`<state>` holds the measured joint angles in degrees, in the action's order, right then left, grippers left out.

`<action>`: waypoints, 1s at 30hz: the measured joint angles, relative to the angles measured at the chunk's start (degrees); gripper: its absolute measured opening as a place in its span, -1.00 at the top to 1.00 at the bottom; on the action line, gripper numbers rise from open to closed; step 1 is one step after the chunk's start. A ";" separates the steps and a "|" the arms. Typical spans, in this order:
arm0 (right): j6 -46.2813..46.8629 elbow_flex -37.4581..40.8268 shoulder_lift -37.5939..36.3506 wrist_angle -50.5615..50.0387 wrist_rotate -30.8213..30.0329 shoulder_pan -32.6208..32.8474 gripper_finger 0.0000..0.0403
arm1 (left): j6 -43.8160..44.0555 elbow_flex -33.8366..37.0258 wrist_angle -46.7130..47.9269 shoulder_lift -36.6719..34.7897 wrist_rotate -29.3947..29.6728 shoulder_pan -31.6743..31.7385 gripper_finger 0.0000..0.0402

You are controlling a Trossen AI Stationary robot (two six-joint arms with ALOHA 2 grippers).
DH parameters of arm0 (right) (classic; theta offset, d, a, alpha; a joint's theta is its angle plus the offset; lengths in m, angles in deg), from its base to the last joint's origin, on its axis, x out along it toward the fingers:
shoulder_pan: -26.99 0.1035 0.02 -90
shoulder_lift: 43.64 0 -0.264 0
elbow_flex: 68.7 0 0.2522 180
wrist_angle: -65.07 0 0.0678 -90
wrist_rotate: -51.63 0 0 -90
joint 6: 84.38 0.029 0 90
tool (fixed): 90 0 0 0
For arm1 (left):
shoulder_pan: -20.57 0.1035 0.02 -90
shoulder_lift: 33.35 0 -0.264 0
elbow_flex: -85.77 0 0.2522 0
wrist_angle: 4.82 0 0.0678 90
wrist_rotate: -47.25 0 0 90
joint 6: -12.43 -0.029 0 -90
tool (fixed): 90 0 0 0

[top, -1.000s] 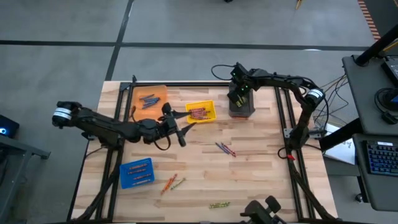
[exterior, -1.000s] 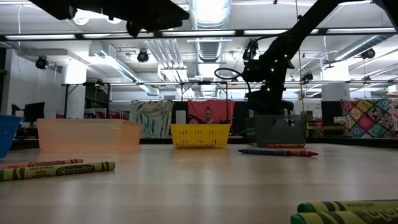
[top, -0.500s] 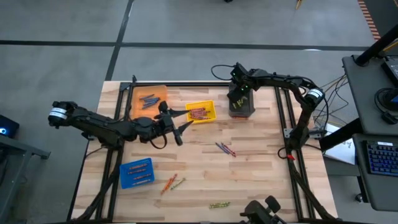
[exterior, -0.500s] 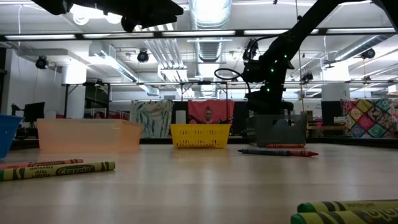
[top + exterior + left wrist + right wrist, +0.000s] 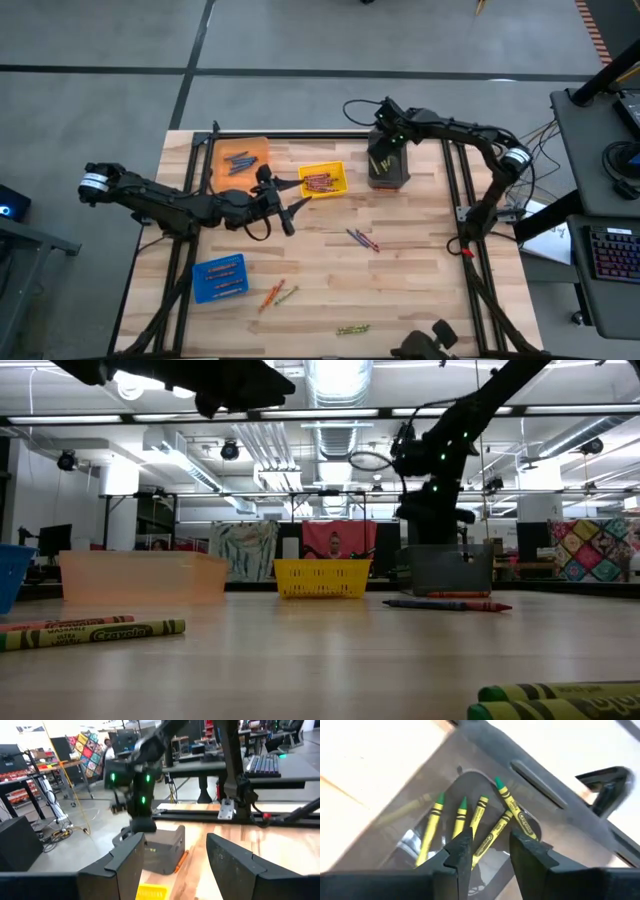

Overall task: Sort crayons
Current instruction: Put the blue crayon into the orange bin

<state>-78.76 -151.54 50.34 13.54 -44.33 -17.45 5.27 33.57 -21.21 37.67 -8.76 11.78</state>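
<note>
Several green and olive-yellow crayons (image 5: 480,822) lie inside the grey bin (image 5: 389,172) at the far right. My right gripper (image 5: 490,854) hangs open just above that bin (image 5: 450,568), pointing steeply down, with nothing between its fingers. Loose crayons lie flat on the table: a blue and red pair (image 5: 362,239), an orange and green pair (image 5: 278,294), and olive-yellow ones (image 5: 352,329) near the front edge. My left gripper (image 5: 290,210) waits open and level above the table's middle left, by the yellow bin (image 5: 322,181).
An orange bin (image 5: 240,158) with blue crayons stands at the far left. The yellow bin holds red ones. A blue bin (image 5: 220,277) with orange ones sits at the near left. Black frame rails (image 5: 452,190) run along the table's sides. Bare wood lies at the near right.
My right gripper has risen a little above the grey bin, still pointing steeply down into it.
</note>
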 joint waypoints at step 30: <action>11.39 13.01 -34.00 -0.50 0.00 39.39 0.58 | 2.94 -1.89 -9.65 21.00 -18.65 -0.15 0.02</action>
<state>-67.36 -138.52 16.33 13.04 -44.33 21.94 8.22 31.68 -30.86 58.67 -27.42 11.62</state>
